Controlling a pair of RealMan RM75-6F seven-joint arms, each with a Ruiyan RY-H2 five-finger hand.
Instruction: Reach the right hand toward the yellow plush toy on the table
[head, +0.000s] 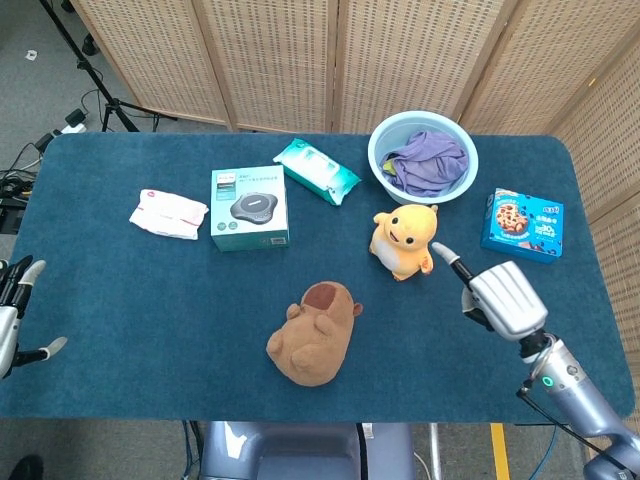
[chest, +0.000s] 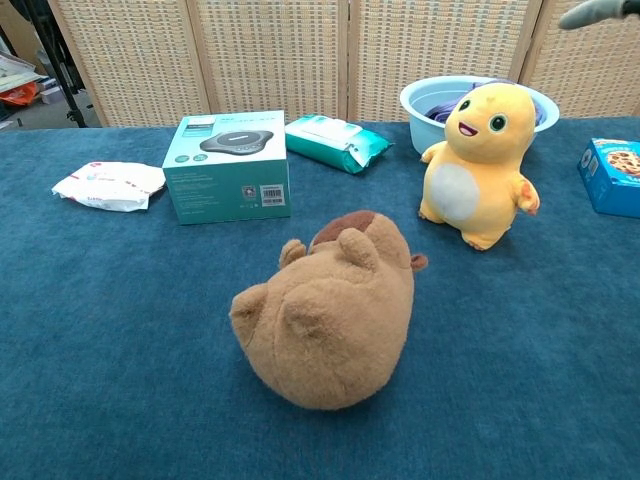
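Note:
The yellow plush toy (head: 403, 241) stands upright right of the table's centre; the chest view shows the toy (chest: 478, 165) facing me. My right hand (head: 497, 293) hovers above the table just right of and nearer than the toy, fingers apart and holding nothing, one fingertip (head: 440, 252) reaching close to the toy's side. In the chest view only a grey fingertip (chest: 598, 12) shows at the top right. My left hand (head: 17, 318) stays at the table's left edge, fingers spread, holding nothing.
A brown plush (head: 314, 333) lies near the front centre. A light blue basin (head: 423, 156) with purple cloth stands behind the yellow toy. A blue cookie box (head: 522, 224) sits right, a teal box (head: 249, 207), wipes pack (head: 316, 170) and white packet (head: 169, 213) left.

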